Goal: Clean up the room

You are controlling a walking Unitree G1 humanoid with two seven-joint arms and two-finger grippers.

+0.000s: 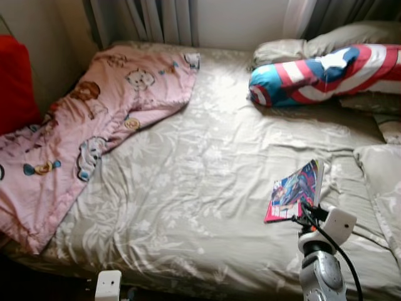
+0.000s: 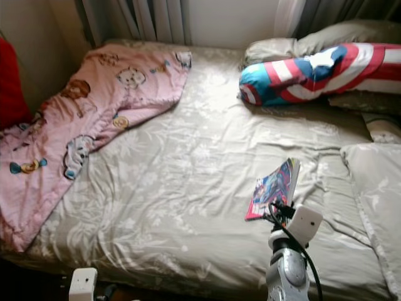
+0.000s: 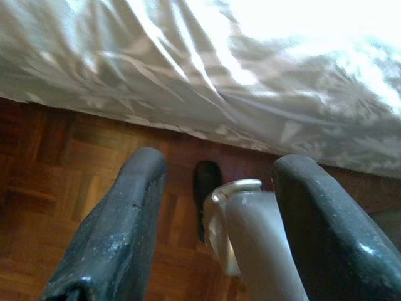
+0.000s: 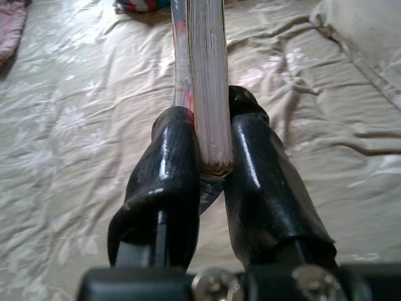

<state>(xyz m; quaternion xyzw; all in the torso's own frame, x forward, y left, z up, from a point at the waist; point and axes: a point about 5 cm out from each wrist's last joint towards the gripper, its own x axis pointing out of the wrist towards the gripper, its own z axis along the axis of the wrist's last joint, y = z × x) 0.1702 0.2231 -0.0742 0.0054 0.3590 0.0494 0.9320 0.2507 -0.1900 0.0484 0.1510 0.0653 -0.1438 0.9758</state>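
The right gripper (image 4: 210, 169) is seen with its two black fingers (image 4: 166, 163) clenched on the lower edge of a thin, brightly coloured comic-style paperback book (image 1: 294, 191), the page block being pinched between the pads and the glossy cover lying against one finger. The book is held edge-on and lifted at an angle, its far part extending ahead of the fingertips over the pale beige floral bed sheet (image 1: 188, 194); whether its far corner touches the sheet cannot be told. This edge grip is judged to be what a flat, thin item calls for, since only the spine or page side offers purchase. Well beyond the fingers, at the head of the bed, a long bolster pillow with red, white and blue stripes and a star (image 1: 326, 72) lies against grey-beige pillows (image 1: 351, 34). Far off to the side of the held book, a crumpled pink cartoon-print blanket (image 1: 94, 125) is draped over the bed edge, probably awaiting folding. The left gripper (image 3: 213, 232) hangs idle low by the bedside, its fingers released and parted, pointing at brown parquet flooring (image 3: 69, 163) under the overhanging sheet; a silver part of the robot is seen between them. Tidying is judged to be at an early stage.
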